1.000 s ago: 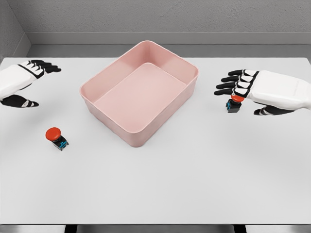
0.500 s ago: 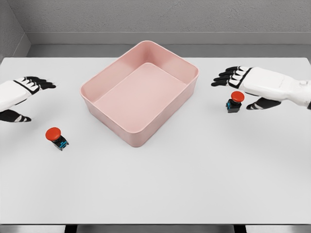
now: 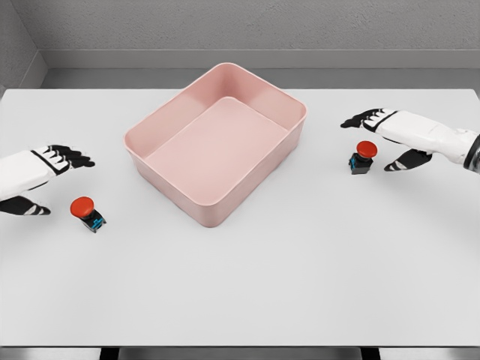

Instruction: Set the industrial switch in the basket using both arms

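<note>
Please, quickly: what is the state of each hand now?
Left hand: open, holding nothing.
Right hand: open, holding nothing.

The left arm is cut off by the picture's left edge just behind the left hand (image 3: 34, 176), so only the hand and a short length of white forearm show. The right arm leaves at the right edge shortly past the wrist of the right hand (image 3: 397, 135). The table (image 3: 300, 277) runs out of frame at both lower corners, and its supports under the front edge are cropped by the bottom edge. The near wall of the pink basket (image 3: 187, 196) hides the strip of floor directly behind it. Markings on the blue base of the left industrial switch (image 3: 86, 212) are too small to read, as is the dark body of the right industrial switch (image 3: 362, 157).
</note>
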Robot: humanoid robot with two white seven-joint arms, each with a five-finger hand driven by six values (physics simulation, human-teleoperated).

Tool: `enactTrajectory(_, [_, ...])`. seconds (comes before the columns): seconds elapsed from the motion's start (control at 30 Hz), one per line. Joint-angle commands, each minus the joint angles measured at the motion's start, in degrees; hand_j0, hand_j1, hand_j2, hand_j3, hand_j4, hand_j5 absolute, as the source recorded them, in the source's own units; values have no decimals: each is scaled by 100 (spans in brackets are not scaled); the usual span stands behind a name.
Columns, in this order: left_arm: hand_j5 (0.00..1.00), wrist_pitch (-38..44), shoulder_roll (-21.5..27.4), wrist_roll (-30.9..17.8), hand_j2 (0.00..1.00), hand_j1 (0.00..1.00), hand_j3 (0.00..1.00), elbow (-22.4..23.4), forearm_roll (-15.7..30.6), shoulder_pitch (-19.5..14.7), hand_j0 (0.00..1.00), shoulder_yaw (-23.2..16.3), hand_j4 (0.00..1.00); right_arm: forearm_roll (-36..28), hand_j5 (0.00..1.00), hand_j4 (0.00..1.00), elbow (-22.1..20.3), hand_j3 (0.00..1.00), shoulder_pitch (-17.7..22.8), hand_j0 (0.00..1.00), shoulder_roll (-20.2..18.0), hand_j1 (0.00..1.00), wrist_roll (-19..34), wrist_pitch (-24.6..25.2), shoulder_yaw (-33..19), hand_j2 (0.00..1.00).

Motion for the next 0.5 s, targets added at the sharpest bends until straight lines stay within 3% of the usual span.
enactTrajectory(0.0, [100, 6, 128, 3, 100, 100, 100, -123, 100, 18, 100, 3, 100, -28, 100, 100, 122, 100, 0, 100, 212, 100, 0, 34, -3, 100])
enactTrajectory(0.33, [100, 6, 84, 3, 100, 100, 100, -220, 136, 185, 100, -6, 100, -10, 100, 100, 684, 100, 44, 100, 511, 100, 0, 34, -11, 100])
enactTrajectory(0.47, [100, 6, -74, -14, 100, 100, 100, -211, 74, 211, 100, -23, 100, -19, 100, 100, 693, 100, 123, 100, 599, 100, -9, 34, -12, 100])
